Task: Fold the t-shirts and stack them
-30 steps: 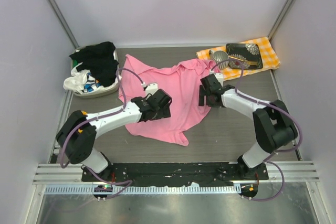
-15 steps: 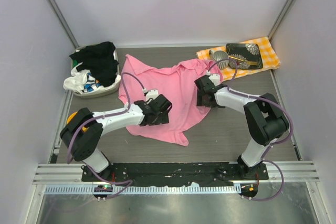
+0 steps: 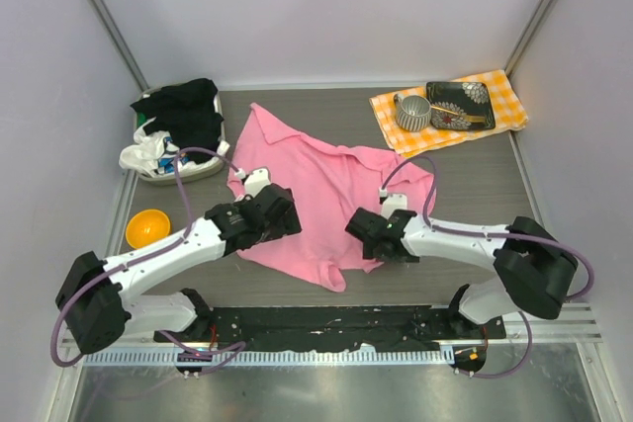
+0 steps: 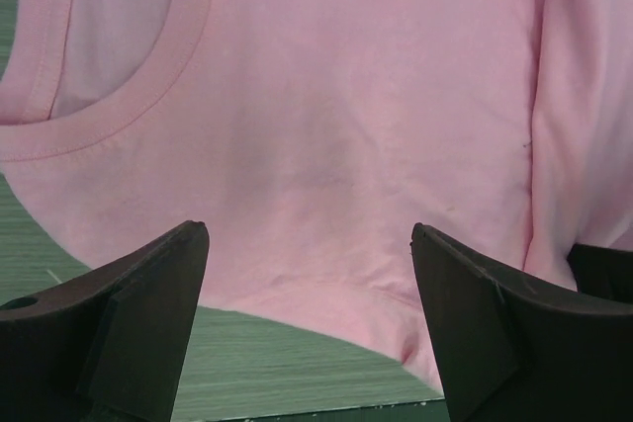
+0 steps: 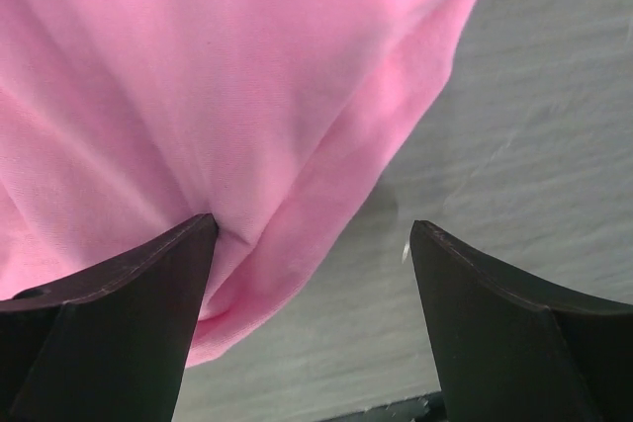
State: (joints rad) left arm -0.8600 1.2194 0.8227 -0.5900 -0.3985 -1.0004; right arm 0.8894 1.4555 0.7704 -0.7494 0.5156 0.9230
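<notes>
In the middle of the desk, shows a pink t-shirt (image 3: 331, 180) lying loose, wrinkled and unfolded, trailing one corner toward the near edge. Differs from a second ago in two ways. Finds both arms drawn back from the shirt's middle toward the near side. Finds the shirt itself pulled wider to the right and a little nearer, away from the far-left basket (image 3: 148, 169) of dark and white clothes. Also bares an orange bowl (image 3: 145, 227) at the left, covered by the left arm before.

Places the left gripper (image 4: 307, 234) low over the shirt's near left edge, just below the collar, with jaws spread wide and nothing between them. Places the right gripper (image 5: 312, 226) at the shirt's near right edge, likewise spread apart and holding nothing, above pink fabric on one side and bare grey desk on the other.

Suggests a let-go after a pull meant to spread the shirt flat. Leaves the folding itself not yet begun: no doubled layer, no tidy edge, no stack anywhere in view. Probably calls next for a fresh grasp on a hem or sleeve.
</notes>
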